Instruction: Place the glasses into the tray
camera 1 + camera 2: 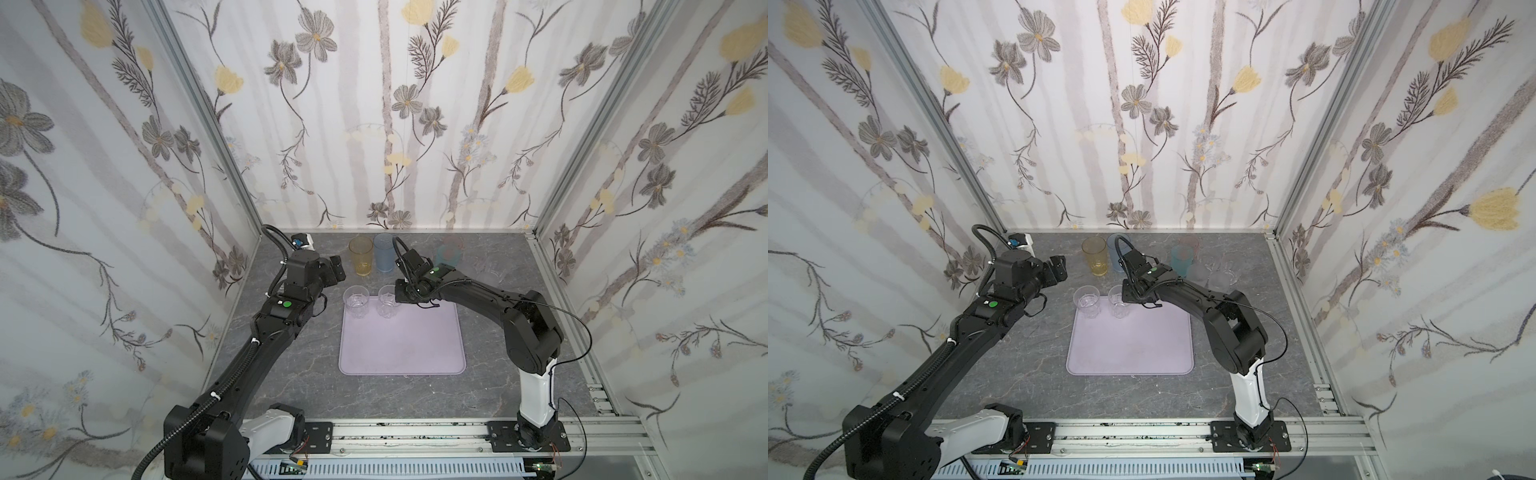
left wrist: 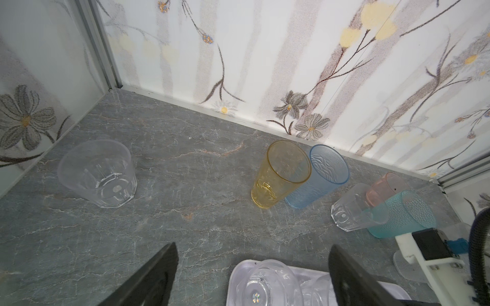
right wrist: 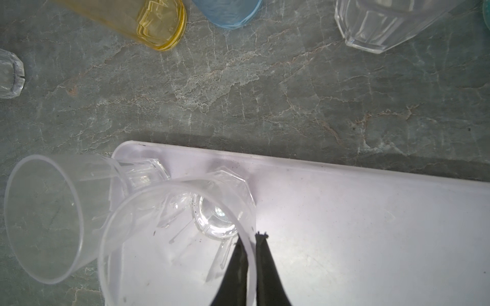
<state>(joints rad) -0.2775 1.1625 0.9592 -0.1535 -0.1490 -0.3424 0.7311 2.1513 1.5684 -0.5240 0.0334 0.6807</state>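
Observation:
The lilac tray (image 1: 403,345) (image 1: 1129,345) lies mid-table. Two short clear glasses stand at its far left corner: one (image 1: 356,301) in the corner, the other (image 1: 388,302) (image 3: 169,238) beside it. My right gripper (image 1: 397,296) (image 3: 250,239) is shut on the rim of that second glass, with one finger inside and one outside. My left gripper (image 1: 337,269) (image 2: 252,267) hovers open and empty left of the tray's far corner. Behind the tray stand amber (image 1: 360,255) (image 2: 281,174), blue (image 1: 384,251) (image 2: 318,180), teal (image 2: 400,214) and pink (image 2: 384,189) glasses.
A clear glass (image 2: 98,173) stands alone near the back left corner. More clear glasses (image 1: 492,270) (image 2: 350,209) cluster at the back right by the teal one. The booth's walls close in the table on three sides. Most of the tray floor (image 3: 371,225) is bare.

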